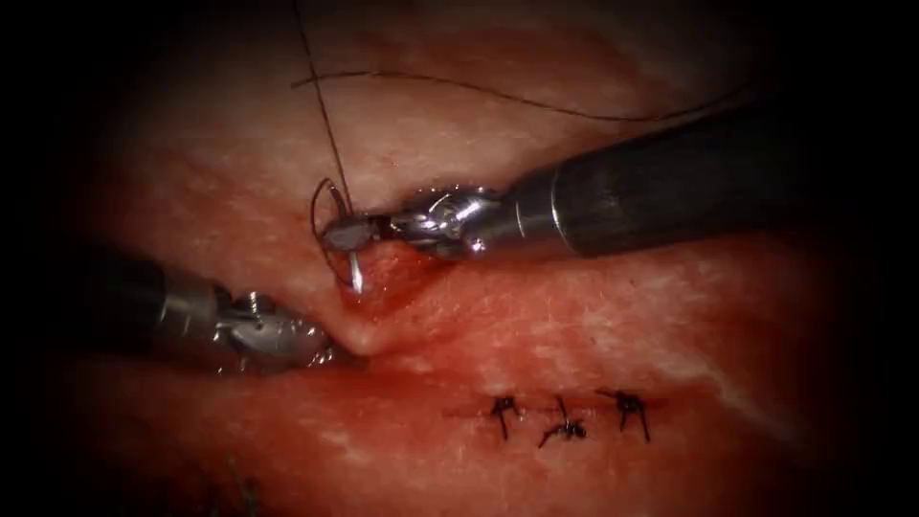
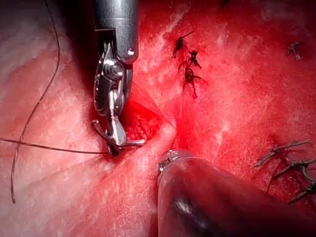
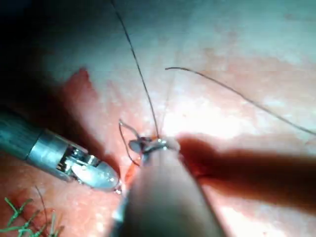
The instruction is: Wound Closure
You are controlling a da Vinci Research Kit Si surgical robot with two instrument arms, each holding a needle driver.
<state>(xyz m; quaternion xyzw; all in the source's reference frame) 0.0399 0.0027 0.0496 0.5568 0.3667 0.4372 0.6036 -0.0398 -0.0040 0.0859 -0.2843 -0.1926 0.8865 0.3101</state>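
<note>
My right tool [image 1: 347,232] is shut on the curved needle [image 1: 355,273], gripping it partway along its curve. The needle's bright tip points down at the edge of the open cut [image 1: 388,278] and is bare, outside the tissue. Thread [image 1: 324,115] rises from the needle out of the picture. My left tool [image 1: 324,350] lies low on the cut's left, its jaws closed on a raised lip of tissue [image 1: 360,335]. In the left wrist view the right tool [image 2: 116,139] holds the needle [image 2: 133,143] beside the red opening. The right wrist view shows the needle [image 3: 124,140] and the left tool [image 3: 109,180].
Three tied stitches [image 1: 565,421] with short cut ends close the wound to the right of the open part. A long loose strand of thread [image 1: 536,103] lies across the pale tissue behind the right tool's shaft [image 1: 670,187]. Red fluid wets the cut.
</note>
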